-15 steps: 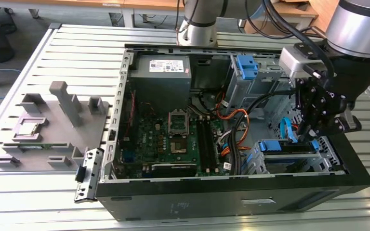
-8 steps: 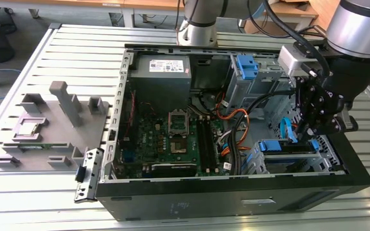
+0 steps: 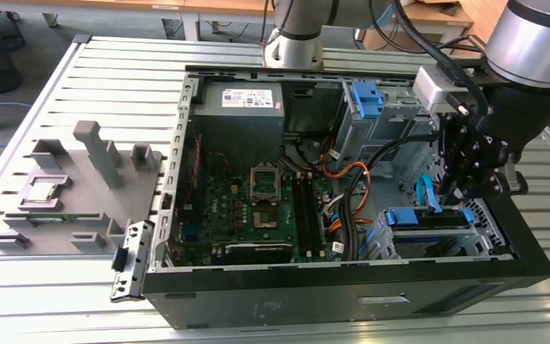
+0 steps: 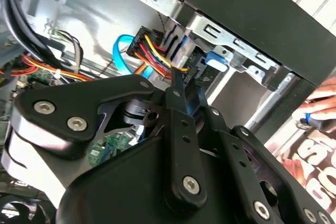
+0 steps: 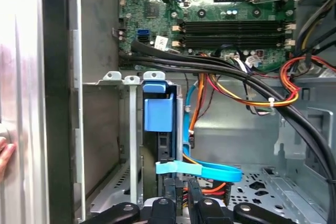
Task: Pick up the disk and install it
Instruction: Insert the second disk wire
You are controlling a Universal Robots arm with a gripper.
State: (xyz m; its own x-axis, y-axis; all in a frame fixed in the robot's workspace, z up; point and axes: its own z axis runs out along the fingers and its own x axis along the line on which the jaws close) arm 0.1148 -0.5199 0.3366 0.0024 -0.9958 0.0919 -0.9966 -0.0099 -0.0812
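Inside the open computer case [image 3: 351,279], down in the metal drive cage [image 3: 490,229] at the corner toward the exterior view's right: the disk [image 3: 430,218], standing on edge in its slot with the blue bracket along its top. Directly above that, the gripper [image 3: 474,188], hanging black and vertical off the silver arm [image 3: 543,36], tips low over the cage beside a loop of blue ribbon cable [image 3: 425,192]. Fingers slightly apart; linkages crowd the second wrist view, gripper body [image 4: 173,145] close against a bundle of red, yellow and orange wires [image 4: 155,51].

Seen in the first wrist view: disk's blue bracket tab [image 5: 155,107] upright between the cage's sheet-metal rails, ribbon cable [image 5: 205,170] curling across beneath it, black cables [image 5: 210,66] sweeping over, motherboard [image 5: 210,9] with memory slots beyond.

Outside the case, toward the exterior view's left on the slatted table [image 3: 112,72]: a grey fixture tray [image 3: 74,193] holding a small square processor chip [image 3: 44,190].

At the edge of both wrist views: a person's hand [image 4: 320,111].
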